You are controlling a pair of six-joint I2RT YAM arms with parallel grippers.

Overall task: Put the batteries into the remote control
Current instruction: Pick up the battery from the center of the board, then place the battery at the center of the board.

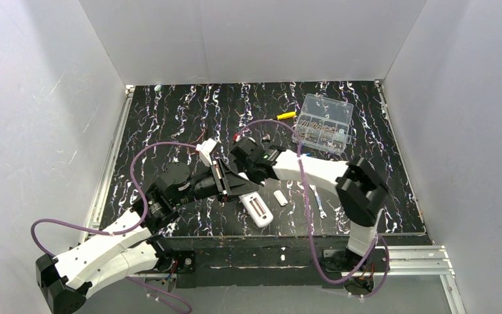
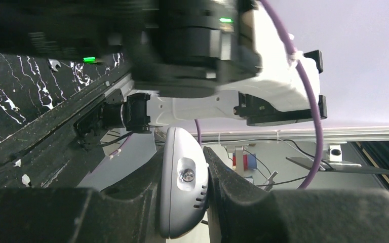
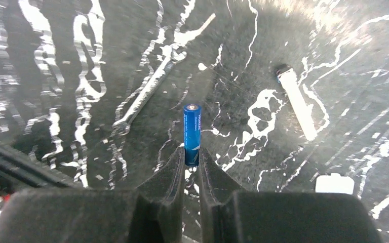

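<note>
Battery (image 3: 192,129) upright, lower end pinched between right gripper (image 3: 191,163) fingertips, top end free. Remote (image 2: 181,197) clamped in left gripper (image 2: 184,174). Wrist view shows only remote's rounded end, rest cut off. Battery bay not discernible. Top view: fingertips of both hard to make out. Arms meet mid-table, left stretched low, right bent at elbow. Wrench (image 3: 147,93) beyond right gripper, to its left. White piece (image 3: 334,183) to its right.

A clear compartment box (image 1: 324,123) sits beside a yellow-handled screwdriver (image 1: 286,116), a silver wrench (image 1: 318,201) well apart.
</note>
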